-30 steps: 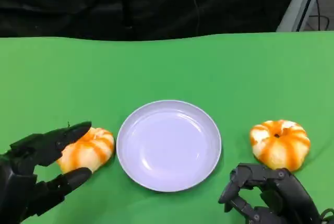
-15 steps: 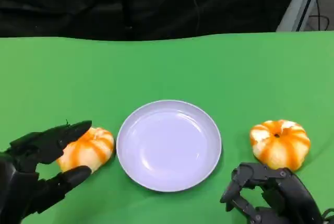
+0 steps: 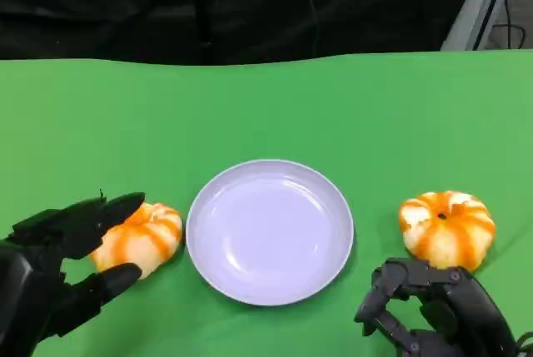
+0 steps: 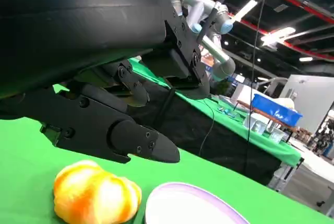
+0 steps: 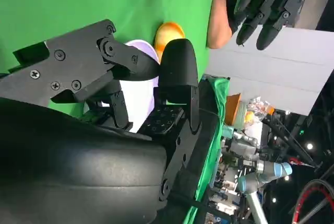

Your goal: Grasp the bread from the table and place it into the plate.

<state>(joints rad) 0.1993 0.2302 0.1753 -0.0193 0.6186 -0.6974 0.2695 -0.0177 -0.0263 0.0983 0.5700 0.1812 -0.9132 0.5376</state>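
Bread [image 3: 137, 239], round, glossy, orange-striped

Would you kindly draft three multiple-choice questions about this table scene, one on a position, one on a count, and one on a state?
1. Where does the plate sit?
A. Between the two bread rolls
B. At the table's far edge
C. On top of a bread roll

2. How many orange-striped bread rolls lie on the green table?
A. One
B. Two
C. Three

3. What is on the plate?
A. A bread roll
B. Nothing
C. A robot hand

Answers:
1. A, as the left bread roll and the right bread roll flank it.
2. B, since the head view shows one on each side of the plate.
3. B, its pale surface is bare; the left robot hand has its fingers spread around the left bread roll, and the right robot hand sits near the right one.
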